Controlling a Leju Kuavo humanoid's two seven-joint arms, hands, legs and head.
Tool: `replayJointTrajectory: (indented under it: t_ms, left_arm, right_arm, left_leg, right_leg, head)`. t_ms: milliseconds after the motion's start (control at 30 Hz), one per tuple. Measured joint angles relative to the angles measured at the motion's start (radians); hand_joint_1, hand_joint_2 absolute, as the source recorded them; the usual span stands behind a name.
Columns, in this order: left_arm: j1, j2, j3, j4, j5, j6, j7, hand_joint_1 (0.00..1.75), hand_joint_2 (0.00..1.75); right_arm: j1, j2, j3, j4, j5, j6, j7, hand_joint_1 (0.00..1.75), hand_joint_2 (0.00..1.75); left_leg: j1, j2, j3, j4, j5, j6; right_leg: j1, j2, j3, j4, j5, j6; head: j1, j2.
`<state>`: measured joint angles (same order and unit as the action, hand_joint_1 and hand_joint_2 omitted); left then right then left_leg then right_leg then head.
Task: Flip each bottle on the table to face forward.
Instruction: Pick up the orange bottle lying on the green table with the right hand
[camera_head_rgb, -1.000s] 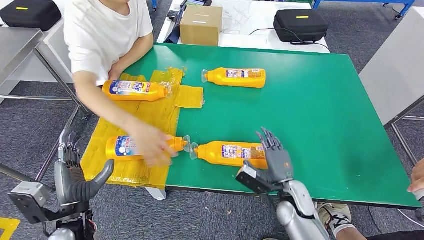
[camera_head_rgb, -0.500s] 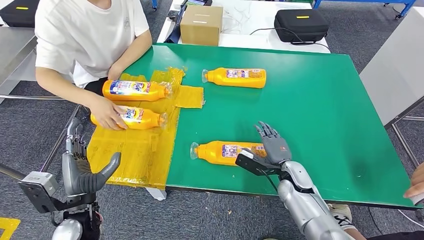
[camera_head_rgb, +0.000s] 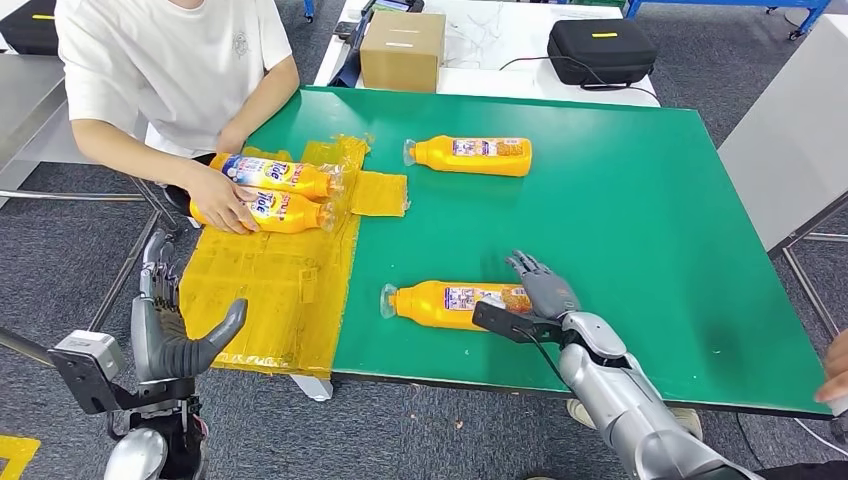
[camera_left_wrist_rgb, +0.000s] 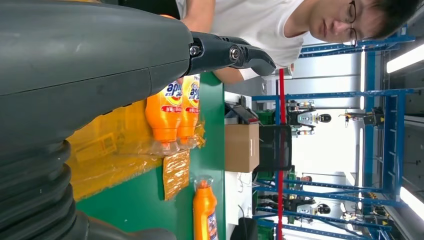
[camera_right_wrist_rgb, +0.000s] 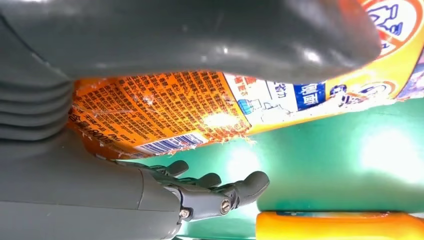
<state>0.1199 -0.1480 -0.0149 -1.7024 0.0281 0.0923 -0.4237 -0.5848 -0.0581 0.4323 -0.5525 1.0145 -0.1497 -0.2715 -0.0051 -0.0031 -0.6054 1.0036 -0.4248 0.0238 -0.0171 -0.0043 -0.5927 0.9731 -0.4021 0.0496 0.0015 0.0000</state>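
Right hand (camera_head_rgb: 540, 295) sits at the base end of the near orange plastic bottle (camera_head_rgb: 450, 303), lying on its side w/ back label up on the green table (camera_head_rgb: 650, 220); fingers spread over the far side, thumb on the near side, grip not closed. Left hand (camera_head_rgb: 175, 335) hangs open off the table's left edge. Far orange bottle (camera_head_rgb: 472, 154) also shows its back. Risk, as a guess: rolling the round bottle w/ a loose hold lets it slip or skid toward the near edge.
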Motion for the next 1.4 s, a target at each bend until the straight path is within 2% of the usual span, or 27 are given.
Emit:
replayJointTrajectory:
  t_ms: [433,733,833,967,1200,1400]
  left_arm:
    - [-0.023,0.01,0.0,0.022,-0.005,0.002,0.0,0.0,1.75]
    - [-0.031,0.016,-0.002,0.022,-0.011,0.016,-0.02,0.0,1.75]
    - [-0.038,0.02,-0.007,0.015,-0.017,0.02,-0.03,0.0,1.75]
    - [-0.04,0.027,-0.017,-0.002,-0.022,0.024,-0.035,0.0,1.75]
    - [-0.024,0.031,-0.023,-0.04,-0.034,0.035,-0.038,0.0,1.75]
    - [-0.006,0.031,-0.023,-0.065,-0.055,0.045,-0.041,0.0,1.75]
  right_arm:
    - [-0.039,0.0,0.023,0.038,-0.009,-0.023,-0.019,0.0,1.75]
    - [-0.005,0.0,0.045,0.012,-0.024,-0.164,-0.08,0.0,1.75]
    - [0.014,-0.001,0.046,-0.013,-0.042,-0.179,-0.099,0.0,1.75]
    - [0.026,0.0,0.046,-0.042,-0.071,-0.132,-0.106,0.0,1.75]
    - [-0.002,0.023,0.071,-0.05,-0.068,0.023,-0.055,0.0,1.75]
    - [-0.021,0.043,0.115,-0.028,-0.066,0.026,-0.027,0.0,1.75]
  left_leg:
    - [0.0,0.001,0.004,0.0,0.0,0.0]
    - [0.0,0.0,0.003,0.0,0.001,0.001]
    - [0.0,0.0,0.002,0.0,0.001,0.001]
    - [0.0,0.0,0.001,0.0,0.001,0.001]
    - [0.0,0.001,0.001,0.0,0.001,0.001]
    - [0.0,0.0,0.001,0.0,0.001,0.0]
  right_leg:
    - [0.0,0.0,0.003,0.0,0.0,0.0]
    - [0.0,0.0,0.003,0.0,0.002,0.0]
    - [0.0,0.0,0.002,0.0,0.002,0.0]
    - [0.0,0.0,0.001,0.0,0.002,0.0]
    - [0.0,0.0,0.001,0.0,0.002,-0.001]
    - [0.0,0.0,0.001,0.0,0.002,-0.001]
  head:
    - [0.0,0.0]
    - [0.0,0.0]
    - [0.0,0.0]
    - [0.0,0.0]
    - [0.0,0.0]
    - [0.0,0.0]
